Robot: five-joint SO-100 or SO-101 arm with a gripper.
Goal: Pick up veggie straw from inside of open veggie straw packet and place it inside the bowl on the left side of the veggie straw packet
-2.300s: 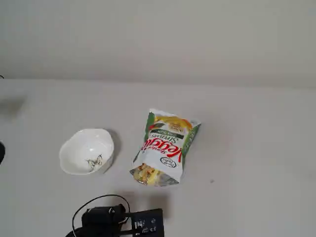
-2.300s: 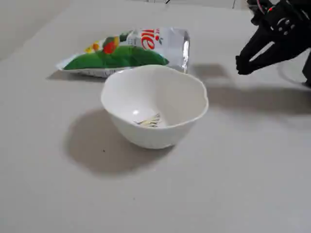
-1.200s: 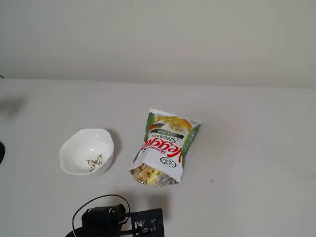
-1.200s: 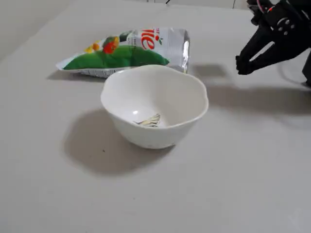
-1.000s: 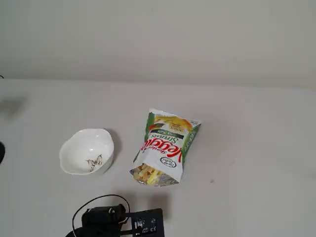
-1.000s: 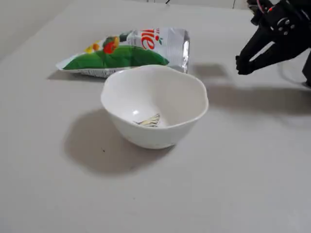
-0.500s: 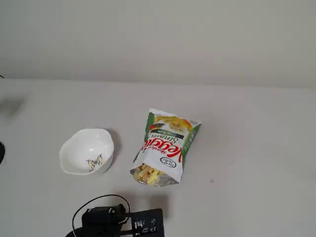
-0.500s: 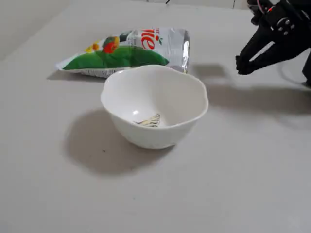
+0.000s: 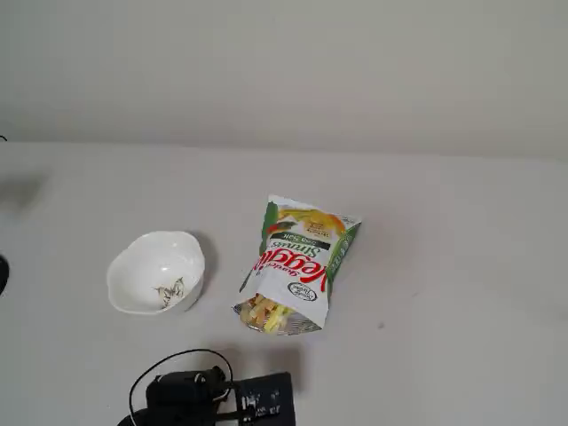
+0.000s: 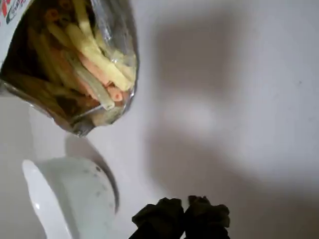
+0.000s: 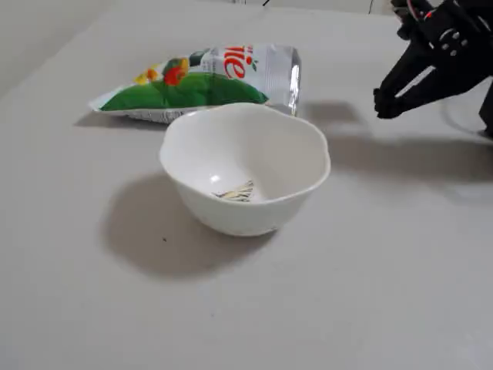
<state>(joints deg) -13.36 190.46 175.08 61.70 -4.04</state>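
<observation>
The veggie straw packet [image 9: 297, 262] lies flat with its silver foil mouth toward the arm. In the wrist view the open veggie straw packet [image 10: 60, 59] shows several yellow and orange straws, and a pale yellow veggie straw [image 10: 97, 52] lies on top. The white scalloped bowl [image 9: 133, 253] stands left of the packet and holds only a dark floral mark [image 11: 235, 193]. My black gripper [image 11: 384, 104] hovers shut and holding nothing, a short way in front of the packet's mouth. Its closed tips [image 10: 184, 214] show at the bottom edge of the wrist view, beside the bowl [image 10: 75, 194].
The arm's black body and cable [image 9: 191, 395] sit at the near table edge in a fixed view. The pale grey table [image 9: 444, 266] stretches to the right of the packet, with a plain wall behind it.
</observation>
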